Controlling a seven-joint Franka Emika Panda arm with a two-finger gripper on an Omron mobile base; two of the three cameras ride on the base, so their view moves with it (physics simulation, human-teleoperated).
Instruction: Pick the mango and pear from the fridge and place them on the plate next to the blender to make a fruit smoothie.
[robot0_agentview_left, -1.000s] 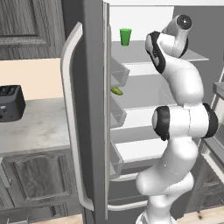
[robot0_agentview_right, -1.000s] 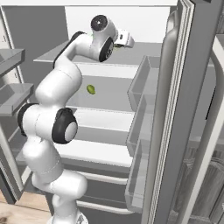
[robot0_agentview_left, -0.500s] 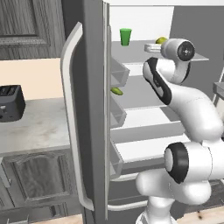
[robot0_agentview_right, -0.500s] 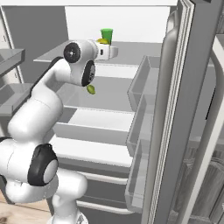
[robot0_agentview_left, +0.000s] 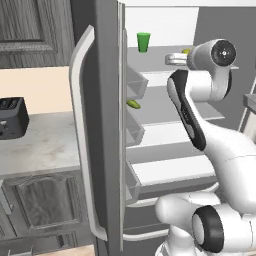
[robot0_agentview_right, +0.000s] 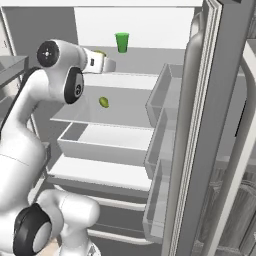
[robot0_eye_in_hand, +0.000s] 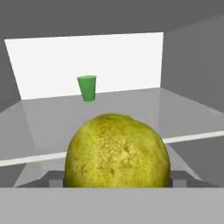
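Claw (robot0_agentview_right: 111, 64): mine, just in front of the top shelf (robot0_eye_in_hand: 52, 127); it grips the fruit.
Fruit (robot0_eye_in_hand: 117, 151): yellow-green, mango or pear, right at my fingertips.
Second fruit (robot0_agentview_right: 104, 102): one shelf below.
Cup (robot0_eye_in_hand: 87, 88): green, well behind.
Risk: fruit rolls away if I close off-centre.

Top fridge shelf (robot0_agentview_right: 135, 80) carries a green cup (robot0_agentview_right: 121, 42); lower shelf (robot0_agentview_right: 125, 107), seemingly a pear (robot0_agentview_right: 104, 102).
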